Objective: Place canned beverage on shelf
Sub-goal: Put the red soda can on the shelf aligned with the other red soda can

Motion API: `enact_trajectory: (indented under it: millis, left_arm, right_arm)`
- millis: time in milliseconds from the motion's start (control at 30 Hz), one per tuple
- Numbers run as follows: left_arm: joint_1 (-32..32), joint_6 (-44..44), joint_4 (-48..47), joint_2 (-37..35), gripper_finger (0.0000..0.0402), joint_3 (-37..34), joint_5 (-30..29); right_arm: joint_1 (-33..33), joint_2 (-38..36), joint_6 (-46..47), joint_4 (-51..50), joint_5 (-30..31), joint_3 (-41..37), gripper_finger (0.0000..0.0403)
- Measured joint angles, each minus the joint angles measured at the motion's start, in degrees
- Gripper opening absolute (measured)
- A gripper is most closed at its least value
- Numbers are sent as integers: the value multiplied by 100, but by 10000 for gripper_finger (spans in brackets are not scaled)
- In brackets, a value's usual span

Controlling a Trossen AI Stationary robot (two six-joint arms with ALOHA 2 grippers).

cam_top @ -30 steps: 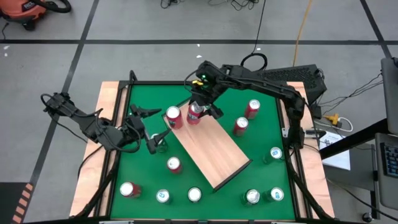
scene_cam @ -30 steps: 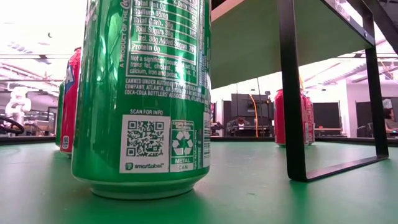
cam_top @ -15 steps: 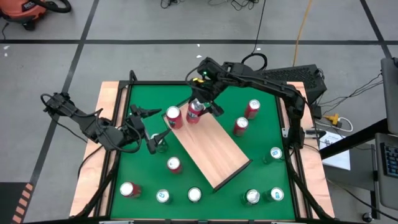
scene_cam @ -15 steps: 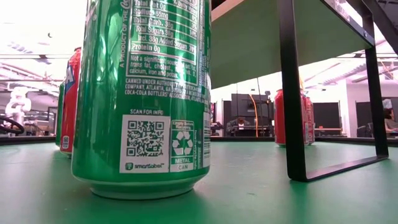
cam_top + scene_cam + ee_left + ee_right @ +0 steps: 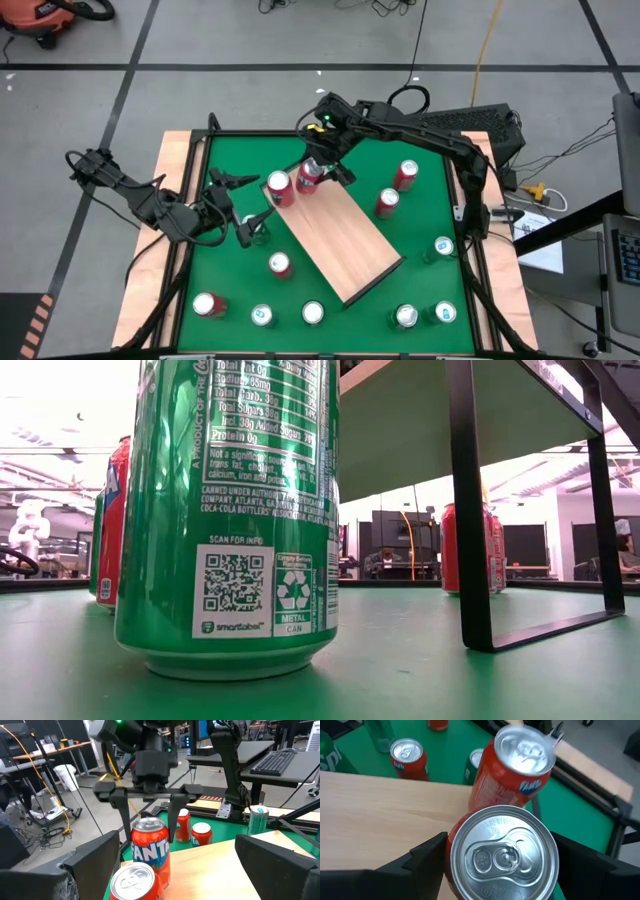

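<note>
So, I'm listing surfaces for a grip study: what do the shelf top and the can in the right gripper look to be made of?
The shelf top looks like light wood or wood-look laminate, matte, with visible grain; which one is unclear. Its frame looks like thin black metal. The can between the right gripper's fingers looks aluminium: a shiny bare silver lid with pull tab and a glossy printed orange wall.

A green table (image 5: 420, 215) carries the wooden shelf (image 5: 345, 245), set aslant near its middle, with red and green cans scattered round it. One red can (image 5: 280, 187) stands on the shelf's far corner, upright.
</note>
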Motion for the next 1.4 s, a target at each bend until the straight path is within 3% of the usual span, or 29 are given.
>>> enact_trajectory:
  millis: [1400]
  left_arm:
    - [2, -40, -120, 2, 398, -2, 32]
  right_arm:
    - [-31, 200, 44, 379, 133, -7, 318]
